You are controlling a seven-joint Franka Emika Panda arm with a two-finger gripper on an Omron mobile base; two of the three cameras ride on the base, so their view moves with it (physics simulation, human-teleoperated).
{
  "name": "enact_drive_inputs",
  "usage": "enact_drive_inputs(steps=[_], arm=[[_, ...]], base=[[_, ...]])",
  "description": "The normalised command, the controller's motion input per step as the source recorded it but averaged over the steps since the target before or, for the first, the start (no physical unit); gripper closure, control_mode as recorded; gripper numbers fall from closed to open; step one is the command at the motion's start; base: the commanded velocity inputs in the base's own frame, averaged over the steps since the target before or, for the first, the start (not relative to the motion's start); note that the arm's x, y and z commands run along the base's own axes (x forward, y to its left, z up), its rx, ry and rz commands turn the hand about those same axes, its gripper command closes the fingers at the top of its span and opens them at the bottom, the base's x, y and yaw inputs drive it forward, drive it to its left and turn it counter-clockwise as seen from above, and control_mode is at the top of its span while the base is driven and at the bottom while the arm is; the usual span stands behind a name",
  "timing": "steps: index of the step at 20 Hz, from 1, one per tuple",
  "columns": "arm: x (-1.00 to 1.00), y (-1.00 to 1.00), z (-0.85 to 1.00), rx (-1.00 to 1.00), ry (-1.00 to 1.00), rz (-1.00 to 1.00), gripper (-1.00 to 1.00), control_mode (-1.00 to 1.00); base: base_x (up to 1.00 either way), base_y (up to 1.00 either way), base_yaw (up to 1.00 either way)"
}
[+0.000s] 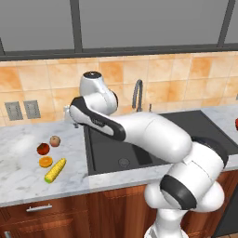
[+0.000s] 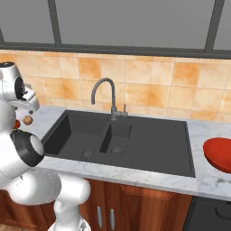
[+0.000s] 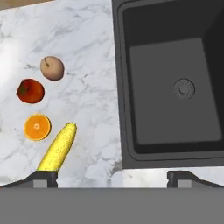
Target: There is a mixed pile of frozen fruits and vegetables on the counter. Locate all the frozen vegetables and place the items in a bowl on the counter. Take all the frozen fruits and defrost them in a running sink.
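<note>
The mixed pile lies on the marble counter (image 1: 18, 176) left of the sink (image 1: 139, 144). It holds a reddish-tan apple-like fruit (image 3: 52, 68), a dark red tomato-like vegetable (image 3: 30, 91), an orange half (image 3: 37, 127) and a yellow corn cob (image 3: 59, 146). The same four show from the left base: fruit (image 1: 55, 141), tomato (image 1: 43, 148), orange half (image 1: 45, 161), corn (image 1: 55, 170). My gripper (image 3: 112, 177) hangs high over the counter, between the pile and the large basin (image 3: 175, 87). It is open wide and empty. A red bowl (image 2: 219, 154) sits on the counter right of the sink.
A dark gooseneck faucet (image 2: 104, 90) stands behind the sink, with no water visible. The tiled wall carries two outlets (image 1: 22, 110) behind the pile. My arm arches over the sink's left basin. Brown cabinet fronts (image 1: 51, 214) run below the counter.
</note>
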Motion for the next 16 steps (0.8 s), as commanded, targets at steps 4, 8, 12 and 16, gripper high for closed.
enact_drive_inputs(steps=[4,8,12,16], arm=[[0.42,0.86,-0.39,-0.05,0.11,0.0,-1.0,-1.0],[0.5,0.78,-0.26,-0.11,0.17,0.0,-1.0,-1.0],[0.38,0.35,-0.15,-0.05,0.15,0.02,-1.0,-1.0],[0.33,0.5,-0.3,-0.08,0.04,-0.03,-1.0,-1.0]], base=[[0.0,0.0,0.0],[0.0,0.0,0.0],[0.0,0.0,0.0],[0.0,0.0,0.0]])
